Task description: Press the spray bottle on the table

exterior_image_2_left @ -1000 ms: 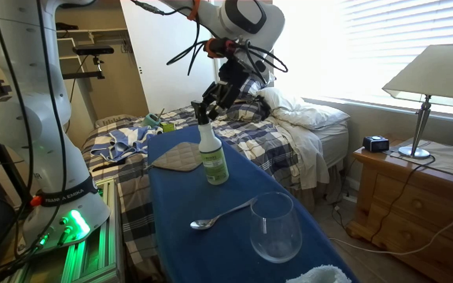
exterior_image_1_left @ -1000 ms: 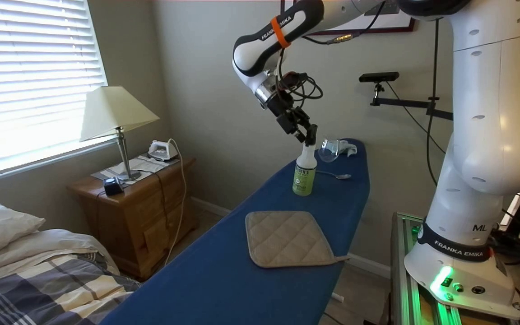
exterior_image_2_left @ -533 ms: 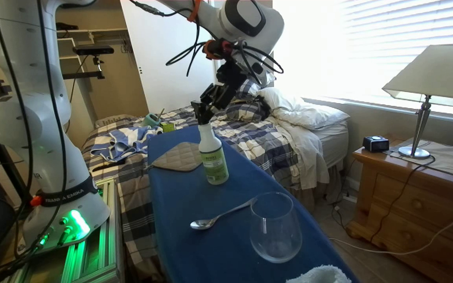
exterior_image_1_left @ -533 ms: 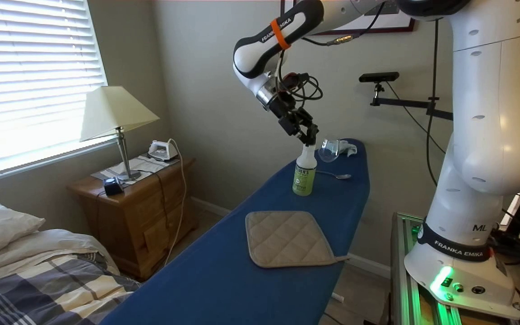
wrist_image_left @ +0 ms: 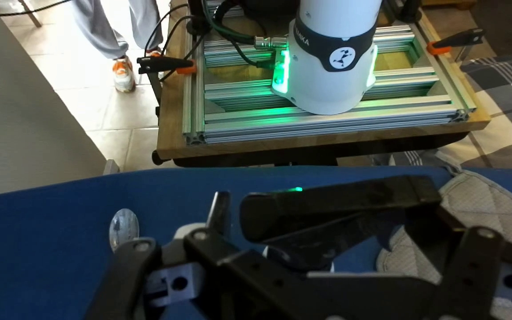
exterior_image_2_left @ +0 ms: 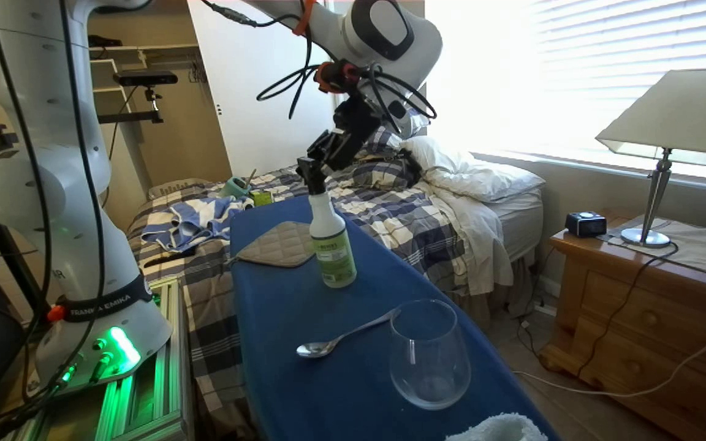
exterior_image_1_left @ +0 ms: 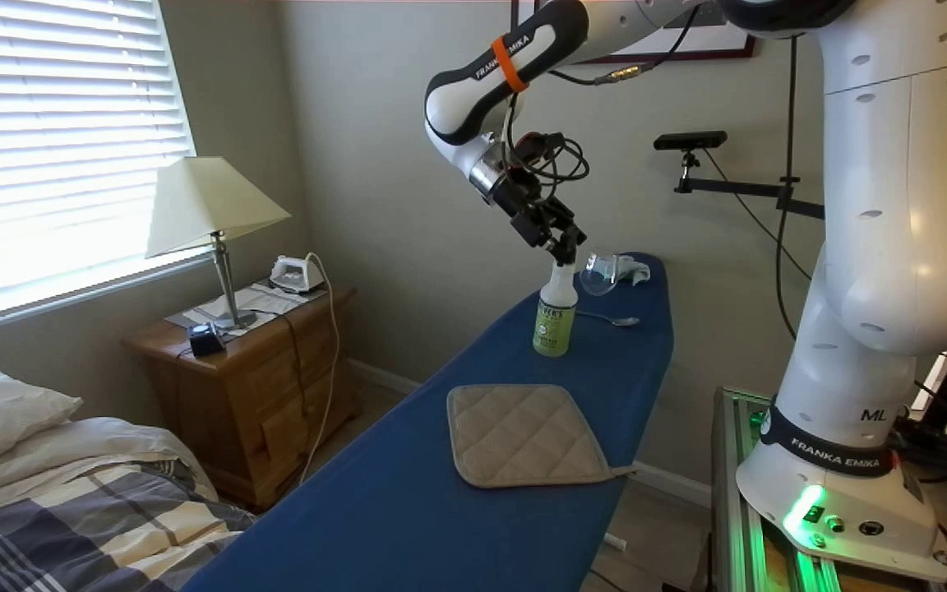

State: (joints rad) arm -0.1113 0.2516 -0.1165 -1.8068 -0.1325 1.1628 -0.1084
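The spray bottle [exterior_image_1_left: 554,321], with a yellow-green lower body, white neck and black spray head, stands upright on the blue-covered table [exterior_image_1_left: 408,501]. It also stands upright in an exterior view [exterior_image_2_left: 333,251]. My gripper [exterior_image_1_left: 564,245] reaches down at a slant and is at the spray head; it shows there too [exterior_image_2_left: 322,154]. In the wrist view the black spray head [wrist_image_left: 327,204] lies between the open fingers. A narrow gap shows between its rear and the left fingertip [wrist_image_left: 218,213]. The right finger stands by its front and trigger; whether it touches cannot be told.
A quilted tan pad [exterior_image_1_left: 527,436] lies on the table near the bottle. A spoon [exterior_image_2_left: 319,349], a clear glass [exterior_image_2_left: 429,361] and a white cloth [exterior_image_2_left: 500,429] lie on its other side. A wooden nightstand [exterior_image_1_left: 251,395] with a lamp [exterior_image_1_left: 210,201] and a bed [exterior_image_2_left: 482,184] stand beside.
My gripper has moved slightly closer to the spray head, shifting right in an exterior view and left in an exterior view. The bottle stands in the same place.
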